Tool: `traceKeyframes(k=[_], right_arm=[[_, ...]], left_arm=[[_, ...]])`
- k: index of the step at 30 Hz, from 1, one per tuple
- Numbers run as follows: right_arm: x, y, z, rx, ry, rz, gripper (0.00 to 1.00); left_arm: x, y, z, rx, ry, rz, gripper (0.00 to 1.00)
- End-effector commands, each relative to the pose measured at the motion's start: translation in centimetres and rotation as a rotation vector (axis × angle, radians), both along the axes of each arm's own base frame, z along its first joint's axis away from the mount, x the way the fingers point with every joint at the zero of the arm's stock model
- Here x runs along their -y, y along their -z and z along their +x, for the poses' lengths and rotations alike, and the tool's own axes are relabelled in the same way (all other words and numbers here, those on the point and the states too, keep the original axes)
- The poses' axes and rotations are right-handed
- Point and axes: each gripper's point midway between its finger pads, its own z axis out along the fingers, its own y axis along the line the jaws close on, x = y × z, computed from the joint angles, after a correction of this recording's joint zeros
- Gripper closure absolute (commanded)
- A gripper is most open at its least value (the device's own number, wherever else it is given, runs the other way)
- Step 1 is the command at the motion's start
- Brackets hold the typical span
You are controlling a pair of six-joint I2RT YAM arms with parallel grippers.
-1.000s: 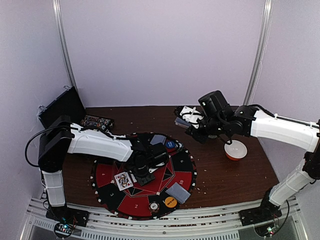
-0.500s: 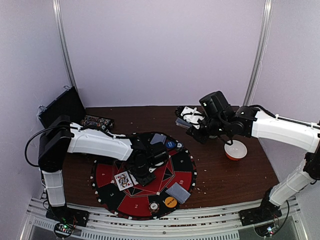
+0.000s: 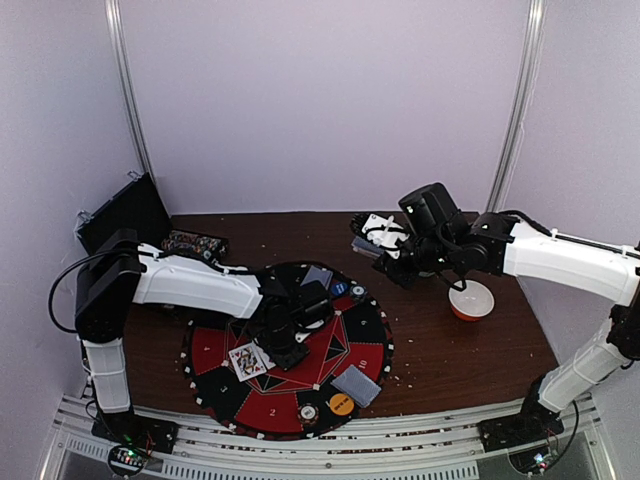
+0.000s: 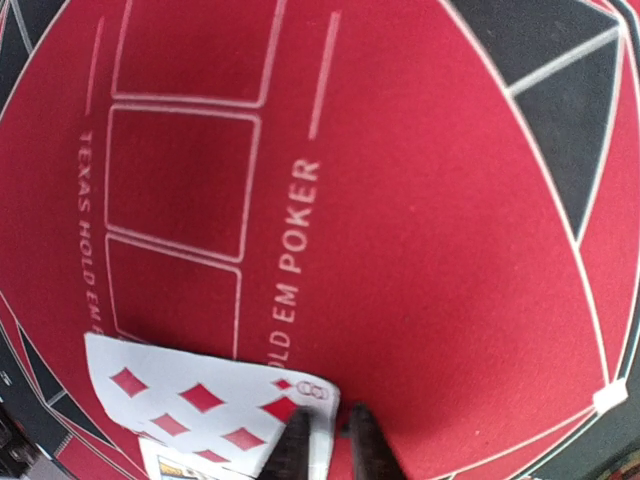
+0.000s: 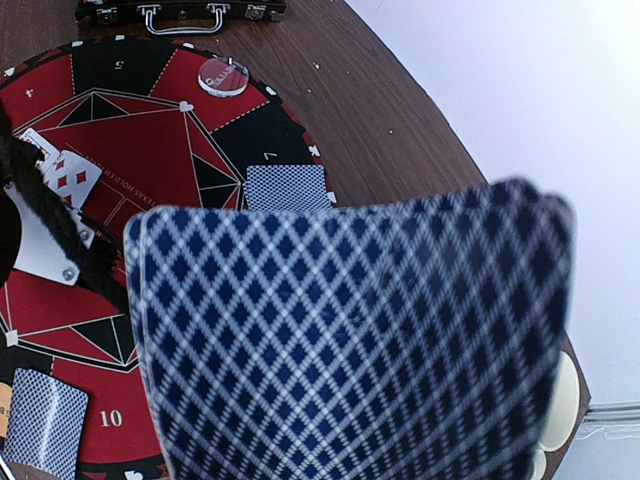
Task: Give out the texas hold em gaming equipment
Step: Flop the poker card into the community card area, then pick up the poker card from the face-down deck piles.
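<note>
On the round red-and-black poker mat (image 3: pixel 352 335) lie face-up cards (image 3: pixel 247 360), topped by an eight of diamonds (image 4: pixel 205 405). My left gripper (image 4: pixel 328 418) hangs just above that card's corner. Its fingers stand slightly apart, one over the card's edge and one over bare felt, gripping nothing. My right gripper (image 3: pixel 385 248) hovers beyond the mat's far edge, shut on a fanned deck of blue-backed cards (image 5: pixel 350 340) that hides its fingers. Face-down cards (image 3: pixel 316 277) (image 3: pixel 356 384) lie on the mat. So do a blue chip (image 3: pixel 341 288), an orange chip (image 3: pixel 341 404) and a whitish chip (image 3: pixel 308 411).
A white-and-orange bowl (image 3: pixel 471 300) stands right of the mat. A black case (image 3: pixel 120 212) stands open at the back left, with a chip rack (image 3: pixel 195 243) beside it. A metal rail runs along the near table edge.
My left gripper's fingers have parted a little above the eight of diamonds, and that arm has shifted slightly left. The right arm holds still with the deck.
</note>
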Motion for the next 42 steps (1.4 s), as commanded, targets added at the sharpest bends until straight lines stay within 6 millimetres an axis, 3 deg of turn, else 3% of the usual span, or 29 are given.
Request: traceKeyframes(k=[1,8,17,20,22,26,31,33,37,42], right_arm=[[0.6,-1.2,0.0,0.021,0.017,0.017,0.71],[0.6,-1.3,0.1,0.025,0.019,0.017,0.71],[0.6,-2.1,0.2,0.038,0.02,0.02,0.71],[0.6,-2.3,0.1,0.042,0.02,0.025,0.71],[0.6,-2.3,0.1,0.042,0.017,0.022,0.71],[0.3,-1.8,0.0,0.029,0.002,0.004,0.71],[-1.9,-3.2,-1.4,0.054,-0.092,0.068,0.7],[-2.8,-3.7,-1.8,0.068,-0.124,0.086,0.7],[-4.4,-3.5,-2.2,0.064,-0.163,0.089,0.7],[-5.8,-3.1,-2.5,0.052,-0.194,0.093,0.7]], left_arm=[[-0.7,-0.4,-0.8,-0.052,0.003,0.006,0.76],[1.8,-3.9,-0.4,-0.035,0.056,-0.115,0.73],[5.1,-10.9,-0.9,-0.035,0.206,-0.386,0.67],[4.7,-13.9,1.0,-0.025,0.156,-0.524,0.67],[4.3,-16.8,3.3,0.042,0.106,-0.64,0.66],[3.2,-24.0,6.9,0.205,0.034,-0.948,0.47],[2.4,-30.7,6.9,0.207,0.076,-1.427,0.19],[3.4,-31.5,6.7,0.151,0.12,-1.492,0.15],[5.1,-30.6,7.5,0.066,0.139,-1.479,0.03],[6.0,-29.0,8.2,0.049,0.139,-1.419,0.02]])
